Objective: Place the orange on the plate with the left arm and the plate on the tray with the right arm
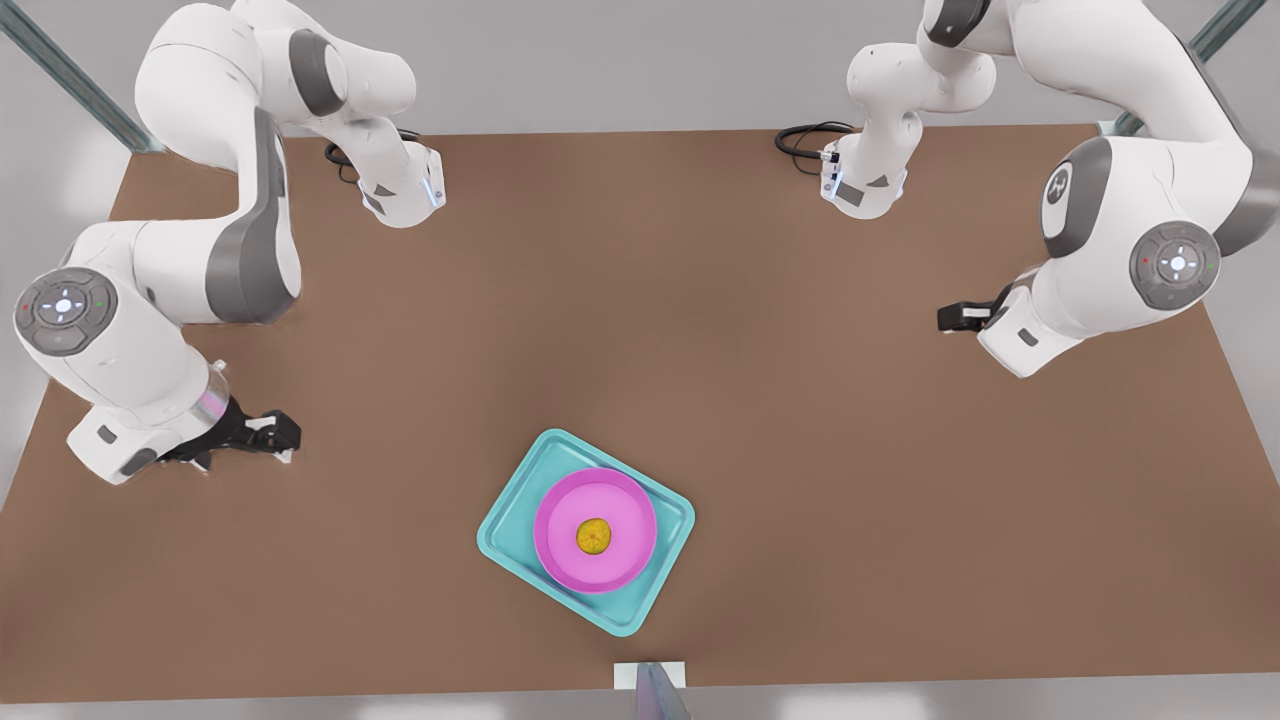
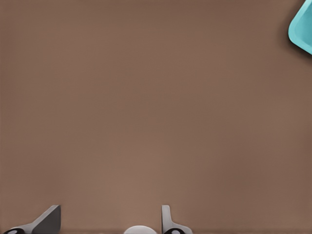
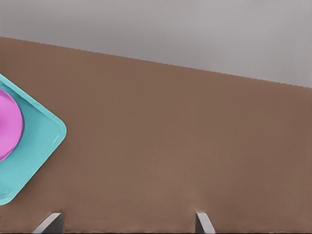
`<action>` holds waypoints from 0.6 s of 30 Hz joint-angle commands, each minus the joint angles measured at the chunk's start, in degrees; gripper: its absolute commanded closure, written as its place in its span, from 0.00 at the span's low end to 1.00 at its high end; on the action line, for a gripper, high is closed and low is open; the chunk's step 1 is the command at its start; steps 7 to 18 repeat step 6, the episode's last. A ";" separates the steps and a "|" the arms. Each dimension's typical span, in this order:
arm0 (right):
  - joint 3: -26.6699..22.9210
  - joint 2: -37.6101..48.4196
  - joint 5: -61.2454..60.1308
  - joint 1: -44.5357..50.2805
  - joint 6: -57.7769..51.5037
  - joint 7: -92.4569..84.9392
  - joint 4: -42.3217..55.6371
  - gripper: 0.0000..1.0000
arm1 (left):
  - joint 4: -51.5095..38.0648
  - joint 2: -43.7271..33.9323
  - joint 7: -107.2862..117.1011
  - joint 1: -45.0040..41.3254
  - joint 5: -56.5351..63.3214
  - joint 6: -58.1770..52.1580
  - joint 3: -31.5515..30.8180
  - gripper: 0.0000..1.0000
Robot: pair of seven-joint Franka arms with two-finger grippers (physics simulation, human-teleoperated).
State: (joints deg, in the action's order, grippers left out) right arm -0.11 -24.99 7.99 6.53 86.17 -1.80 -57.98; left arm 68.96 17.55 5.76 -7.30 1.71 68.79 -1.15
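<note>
The orange [image 1: 594,536] lies in the middle of the pink plate [image 1: 632,508], and the plate rests inside the teal tray [image 1: 508,527] near the table's front edge. My left gripper [image 1: 270,435] hovers open and empty over bare table at the front view's left, well apart from the tray. In its wrist view the fingertips [image 2: 107,222] are spread and a tray corner [image 2: 303,29] shows. My right gripper [image 1: 962,317] hangs open at the front view's right, far from the tray. Its wrist view shows the spread fingertips [image 3: 127,223], the tray [image 3: 39,141] and the plate's rim [image 3: 7,124].
Both arm bases [image 1: 405,190] [image 1: 865,185] stand at the table's far edge with black cables beside them. A small white and grey mount [image 1: 650,685] sits at the near edge, just in front of the tray. Brown tabletop [image 1: 640,330] stretches between the arms.
</note>
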 commanded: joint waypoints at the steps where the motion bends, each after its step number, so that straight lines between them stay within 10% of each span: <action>1: 0.20 10.56 2.21 -0.38 -14.11 -9.46 -10.73 0.00 | -0.06 -0.06 0.13 0.01 0.05 -0.32 0.01 0.00; 18: 0.28 16.47 1.59 -0.91 -9.35 -3.30 -19.80 0.00 | -0.06 -0.32 -0.48 0.01 0.05 -0.32 0.01 0.00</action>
